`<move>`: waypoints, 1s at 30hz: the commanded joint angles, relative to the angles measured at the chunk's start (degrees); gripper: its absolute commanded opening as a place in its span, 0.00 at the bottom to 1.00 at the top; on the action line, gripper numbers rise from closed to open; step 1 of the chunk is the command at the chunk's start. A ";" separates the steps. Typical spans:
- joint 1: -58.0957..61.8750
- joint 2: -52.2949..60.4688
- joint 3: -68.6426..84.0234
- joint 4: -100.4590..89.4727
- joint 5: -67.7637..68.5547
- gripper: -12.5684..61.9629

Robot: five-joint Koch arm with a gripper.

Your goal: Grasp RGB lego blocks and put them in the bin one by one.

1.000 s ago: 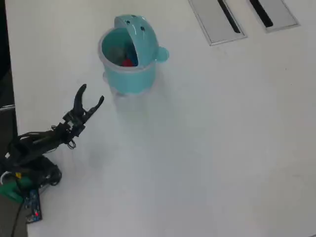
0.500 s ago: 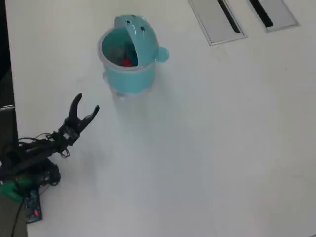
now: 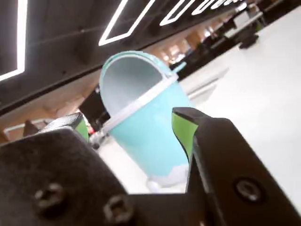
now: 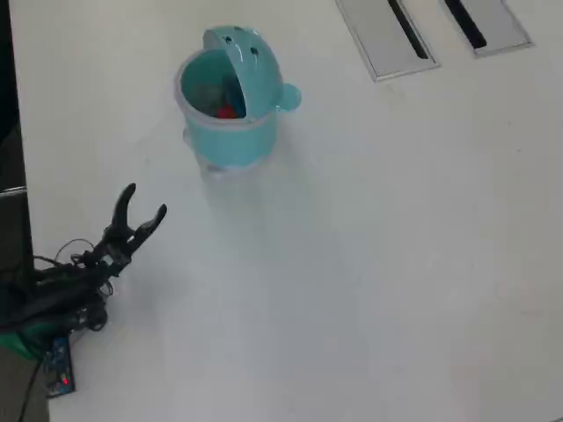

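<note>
The light teal bin (image 4: 230, 132) stands near the top left of the table in the overhead view, its flip lid raised. A red block (image 4: 227, 112) lies inside it; the other blocks are not clearly visible. My gripper (image 4: 143, 200) is open and empty, low at the table's left, well short of the bin, with its jaws pointing toward it. In the wrist view the bin (image 3: 148, 127) fills the middle, framed between my green-lined fingertips (image 3: 183, 129), which stand wide apart with nothing between them.
Two grey slotted panels (image 4: 387, 35) lie flush in the table at the top right in the overhead view. The arm's base and cables (image 4: 53, 299) sit at the left edge. The white table (image 4: 369, 264) stretches to the right.
</note>
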 commanded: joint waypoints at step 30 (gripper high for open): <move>16.17 3.60 10.11 -7.12 18.98 0.64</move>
